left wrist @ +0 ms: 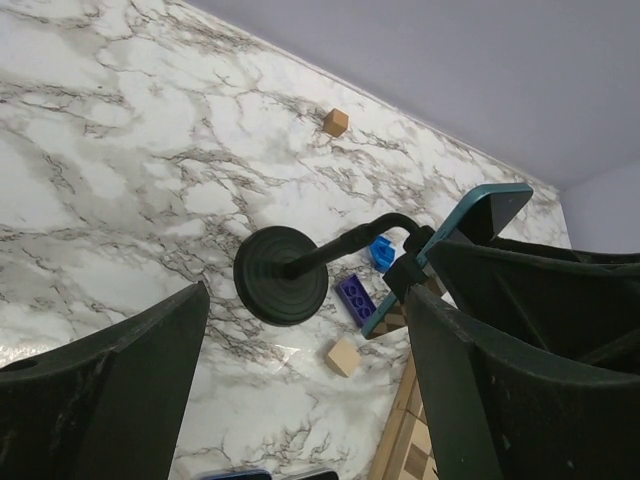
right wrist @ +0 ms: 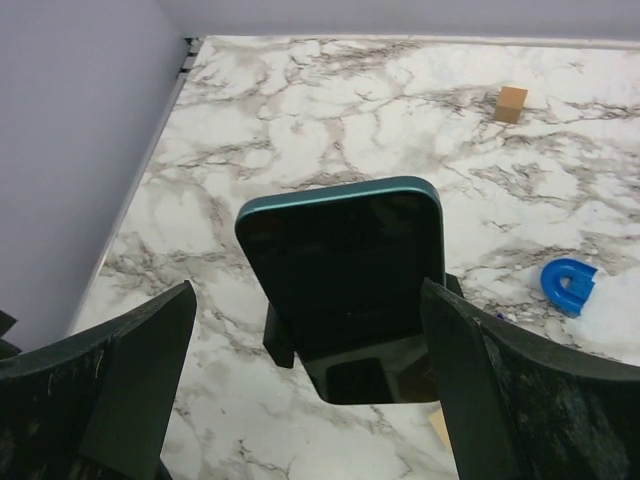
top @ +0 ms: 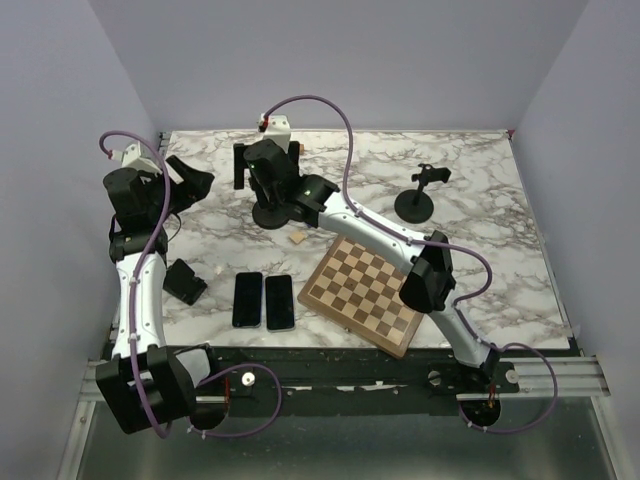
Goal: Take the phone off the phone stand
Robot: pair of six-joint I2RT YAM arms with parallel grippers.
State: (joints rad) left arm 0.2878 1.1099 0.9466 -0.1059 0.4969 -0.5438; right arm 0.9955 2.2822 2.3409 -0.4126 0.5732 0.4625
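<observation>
Phone (right wrist: pixel 340 265): teal-edged slab with a dark glass face. It stands upright in the spring clamp (right wrist: pixel 277 338) of the phone stand (top: pixel 272 214), upper centre of the overhead frame, on the marble table (top: pixel 480 165). The stand is a round black base with a bent arm. The clamp grips the phone's lower part; the upper half is free.

Right gripper (right wrist: pixel 308 295): wide open, holding nothing. Its fingers (right wrist: pixel 110 390) straddle the phone, one on each side, with a clear gap only on the left. No contact shows in the right wrist view.

Left gripper (left wrist: pixel 307 298): also open and empty, at upper left of the overhead frame. Its camera frames the stand base from the side.

Handling, my judgement:
- **Material:** the phone is rigid and fairly light. The glass face and smooth rim make it slippery, and it could crack if dropped.
- **Hold:** best taken by the two long edges of the free upper half, above the clamp, with the pads on the rim rather than the glass.
- **Risk:** the clamp will likely resist. The base is small, so a pull may tip or drag the whole stand.
- **Pull:** along the phone's long axis, up out of the clamp. The left gripper could brace the base if needed.

Elsewhere: two other phones (top: pixel 248 300) lie flat at lower centre, beside a chessboard (top: pixel 365 290). A second stand (top: pixel 415 200), empty, is at upper right.
</observation>
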